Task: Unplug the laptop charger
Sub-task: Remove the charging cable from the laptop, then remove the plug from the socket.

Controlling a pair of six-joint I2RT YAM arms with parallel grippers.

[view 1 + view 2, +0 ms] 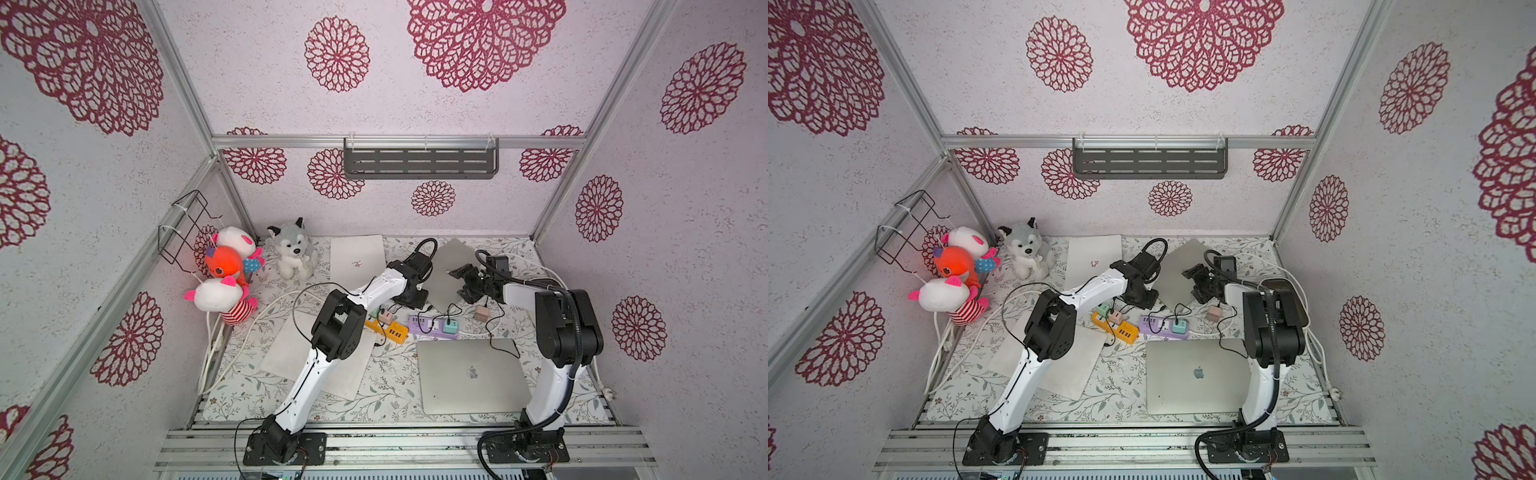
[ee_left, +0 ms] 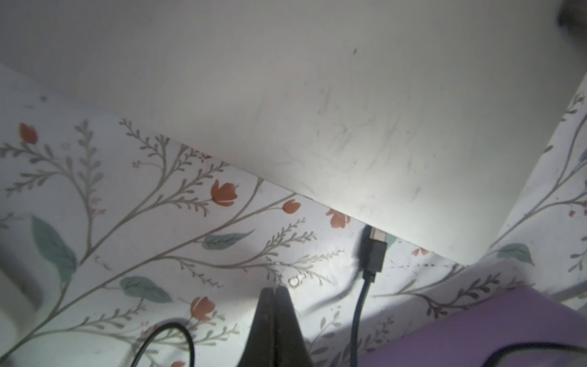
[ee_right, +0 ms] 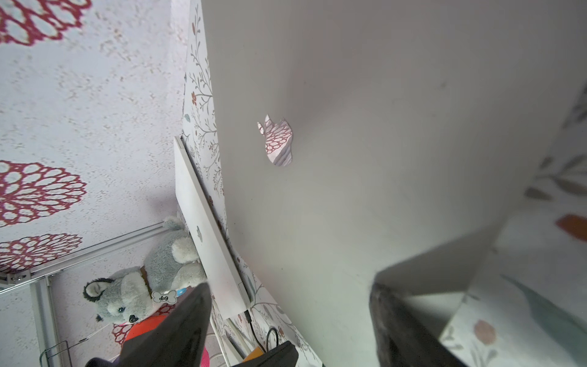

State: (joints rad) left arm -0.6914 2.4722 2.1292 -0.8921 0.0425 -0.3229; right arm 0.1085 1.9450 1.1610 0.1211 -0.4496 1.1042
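Observation:
A grey laptop (image 1: 451, 266) lies at the back middle of the table, its logo showing in the right wrist view (image 3: 276, 139). The charger's black plug (image 2: 374, 246) sits at the laptop's near edge with its metal tip showing; whether it is seated in the port I cannot tell. Its cable (image 2: 359, 311) runs towards a teal adapter (image 1: 450, 327) on the purple power strip (image 1: 428, 326). My left gripper (image 2: 275, 289) is shut and empty, low over the cloth just beside the plug, also seen in both top views (image 1: 411, 299) (image 1: 1142, 297). My right gripper (image 3: 290, 305) (image 1: 461, 282) stands open over the laptop's lid.
A white laptop (image 1: 357, 259) lies behind the left arm and a silver laptop (image 1: 471, 374) at the front right. An orange power strip (image 1: 395, 332), a pink adapter (image 1: 482, 312) and loose cables sit mid-table. A plush husky (image 1: 293, 249) and other toys crowd the back left.

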